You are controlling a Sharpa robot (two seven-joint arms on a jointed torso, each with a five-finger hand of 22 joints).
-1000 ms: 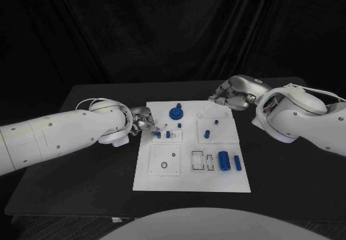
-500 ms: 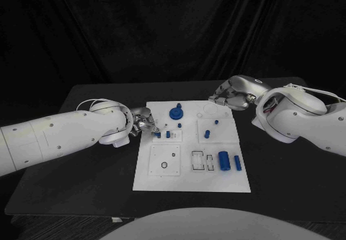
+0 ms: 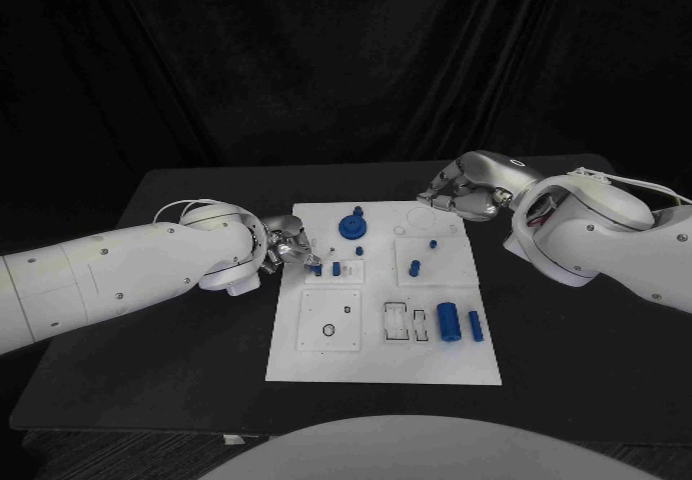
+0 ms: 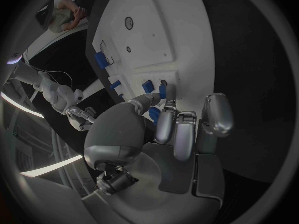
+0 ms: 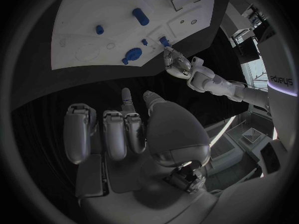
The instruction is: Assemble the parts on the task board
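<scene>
The white task board [image 3: 382, 345] lies in the middle of the black table. My left hand [image 3: 286, 248] is at the board's left edge and pinches a small blue part [image 3: 316, 268] between thumb and finger, just over the board; that small blue part [image 4: 154, 114] sits between the fingertips [image 4: 166, 115]. Two more small blue pieces [image 3: 338, 268] stand right beside it. My right hand [image 3: 459, 192] hovers off the board's far right corner, its fingers [image 5: 115, 132] curled in with nothing in them.
A large blue knob [image 3: 353, 225] stands at the board's far end, a blue peg [image 3: 414, 267] right of centre, a thick blue cylinder [image 3: 447, 321] and a thin one [image 3: 475, 325] at the near right. A black ring [image 3: 329, 331] lies on the near left plate.
</scene>
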